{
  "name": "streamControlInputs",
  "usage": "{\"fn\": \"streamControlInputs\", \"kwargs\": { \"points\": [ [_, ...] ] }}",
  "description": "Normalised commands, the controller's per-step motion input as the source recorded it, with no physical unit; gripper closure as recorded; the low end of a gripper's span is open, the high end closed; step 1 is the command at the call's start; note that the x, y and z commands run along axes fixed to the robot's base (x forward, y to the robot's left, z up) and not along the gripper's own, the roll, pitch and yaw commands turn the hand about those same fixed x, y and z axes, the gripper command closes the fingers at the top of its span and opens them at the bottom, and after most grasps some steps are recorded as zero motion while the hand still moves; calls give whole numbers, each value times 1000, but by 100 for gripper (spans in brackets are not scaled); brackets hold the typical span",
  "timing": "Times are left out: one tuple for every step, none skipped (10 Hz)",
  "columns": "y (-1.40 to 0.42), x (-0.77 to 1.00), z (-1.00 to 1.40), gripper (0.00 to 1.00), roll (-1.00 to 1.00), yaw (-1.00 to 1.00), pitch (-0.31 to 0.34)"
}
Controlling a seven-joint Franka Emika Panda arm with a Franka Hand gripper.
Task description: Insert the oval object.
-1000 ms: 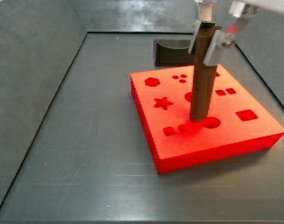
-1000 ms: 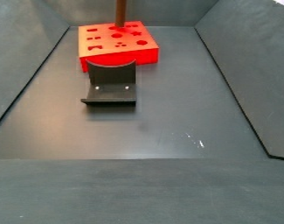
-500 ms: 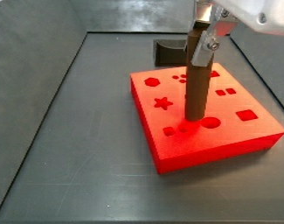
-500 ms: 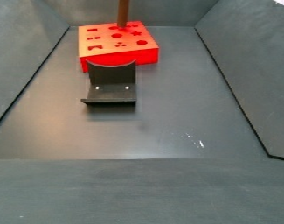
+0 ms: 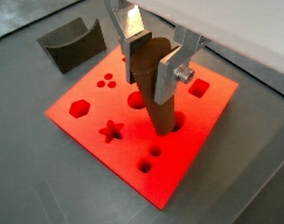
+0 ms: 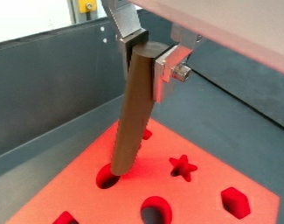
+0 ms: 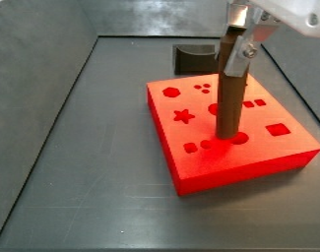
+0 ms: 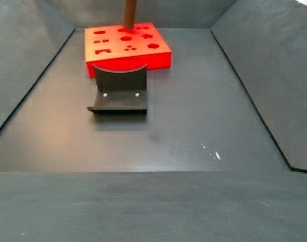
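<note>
— What do we see of the arm's pose?

— We see the claw (image 5: 155,63) hanging above the red block (image 5: 92,131), its silver fingers (image 5: 171,70) pointing down and pressed against the top of the oval object (image 5: 155,92). In a side view the claw (image 7: 238,44) comes in from the upper right, over the block's (image 7: 241,162) far half.

— And the rod itself?

— We find the oval object (image 6: 130,118) close to upright with a slight lean, its lower end just beside a rounded hole (image 6: 107,179) of the red block (image 6: 197,197). In a side view the rod (image 7: 229,98) stands near the block's front edge.

— Anything else on the floor?

— A small dark grey curved block (image 5: 68,44) lies just beyond the red block. In a side view the red block (image 8: 124,47) sits at the far end, with the dark fixture (image 8: 118,93) just in front of it.
</note>
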Motion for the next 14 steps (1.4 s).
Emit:
{"fn": "streamControlInputs", "kwargs": {
  "points": [
    [-40,1000,-6,100,36,0,211],
    [0,1000,0,100,13,0,180],
    [0,1000,0,100,0,106,146],
    [0,1000,0,100,0,114,139],
    [0,1000,11,100,-4,160,124],
    [-140,886,0,100,-24,243,0],
    [-194,726,-3,100,-11,280,-41],
    [0,594,0,100,-101,283,0],
    [0,0,0,100,-10,23,0],
    [0,0,0,100,0,6,1],
    [217,0,-69,100,46,-57,163],
    [131,-131,-120,100,19,-189,96],
    [57,-363,-83,100,0,-169,0],
    [-14,-54,-29,100,33,0,0]
  ]
}}
